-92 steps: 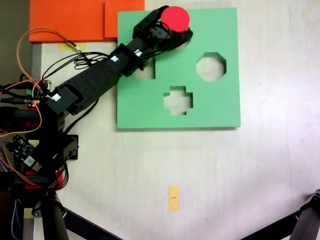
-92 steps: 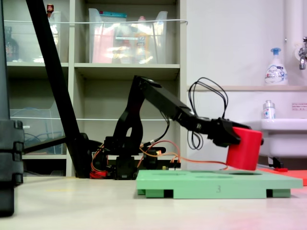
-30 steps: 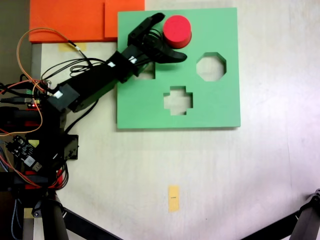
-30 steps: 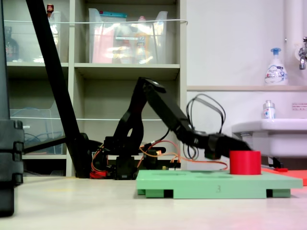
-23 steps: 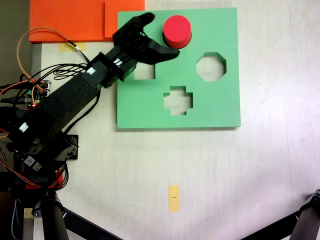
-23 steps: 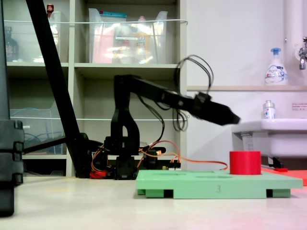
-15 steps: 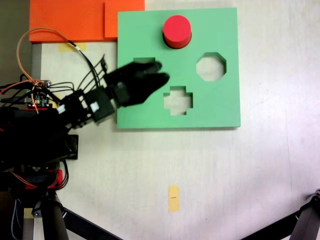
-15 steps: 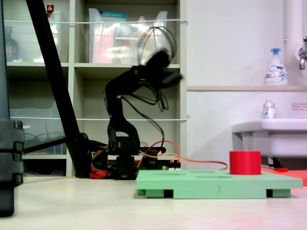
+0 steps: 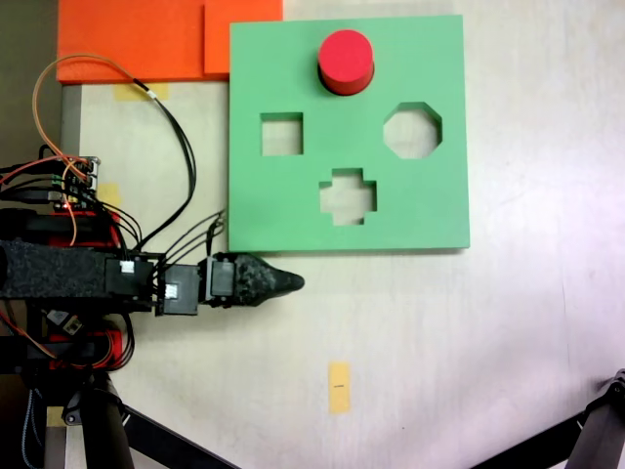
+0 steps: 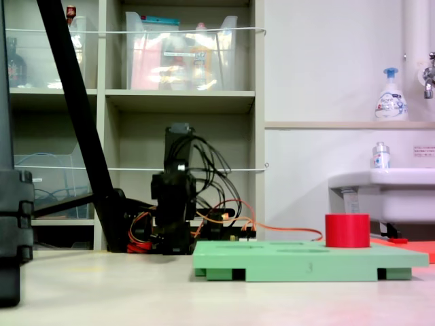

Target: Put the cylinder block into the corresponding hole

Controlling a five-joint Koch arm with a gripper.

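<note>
Cylinder block [image 9: 346, 61] sits upright in the corresponding hole [image 9: 346, 86] — looks seated, probably. Hand [image 9: 293, 282] hangs off-board, can't tell its opening — just keep clear.

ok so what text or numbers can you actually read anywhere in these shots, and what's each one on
"3": on the front edge of the green foam board, seen in the low side fixed view.
Label on the pump bottle on the ledge: printed, but too blurred to read.
Sign on the wall at the right edge: red lettering, too small to read.
Small bottle by the sink: no legible text.
Yellow tape strip on the table: a dark mark, not readable.
</note>
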